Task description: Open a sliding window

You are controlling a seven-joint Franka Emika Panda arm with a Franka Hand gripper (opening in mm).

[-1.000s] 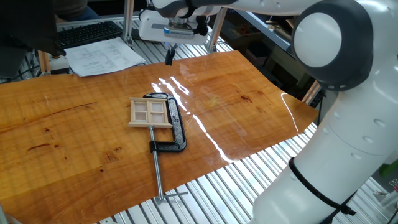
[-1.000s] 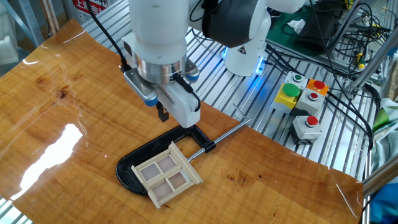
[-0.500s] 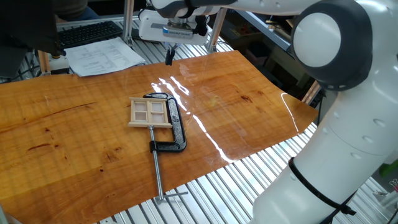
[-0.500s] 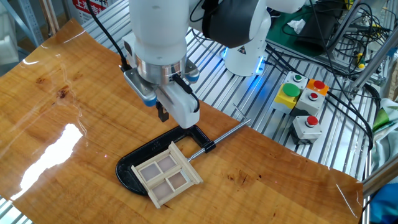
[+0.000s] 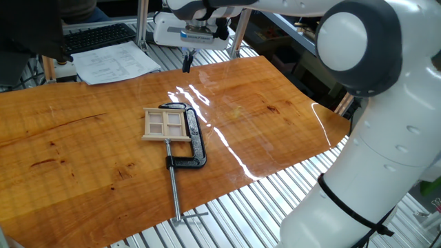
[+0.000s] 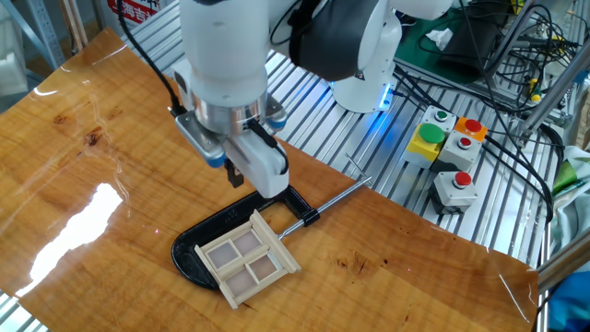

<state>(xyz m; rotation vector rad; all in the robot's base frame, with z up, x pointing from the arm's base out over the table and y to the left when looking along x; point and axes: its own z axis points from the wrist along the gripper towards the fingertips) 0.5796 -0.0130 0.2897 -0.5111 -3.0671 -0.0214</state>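
The sliding window (image 5: 165, 125) is a small pale wooden frame with thin bars. It lies flat on the wooden table (image 5: 83, 151), held in a black metal clamp (image 5: 195, 141) with a long steel rod. In the other fixed view the window (image 6: 247, 259) lies in front of the clamp (image 6: 195, 251). My gripper (image 5: 187, 63) hangs above the table's far edge, well away from the window. In the other fixed view the gripper (image 6: 233, 173) hovers just above and behind the clamp. Its dark fingers look pressed together and hold nothing.
A keyboard (image 5: 100, 36) and papers (image 5: 114, 63) lie beyond the table's far edge. A box of coloured push buttons (image 6: 450, 155) and cables sit on the slatted metal frame (image 6: 369, 148) beside the table. The robot base (image 5: 372, 172) stands at the right.
The arm's upper links and the hand have shifted slightly sideways. The window and clamp have not moved.
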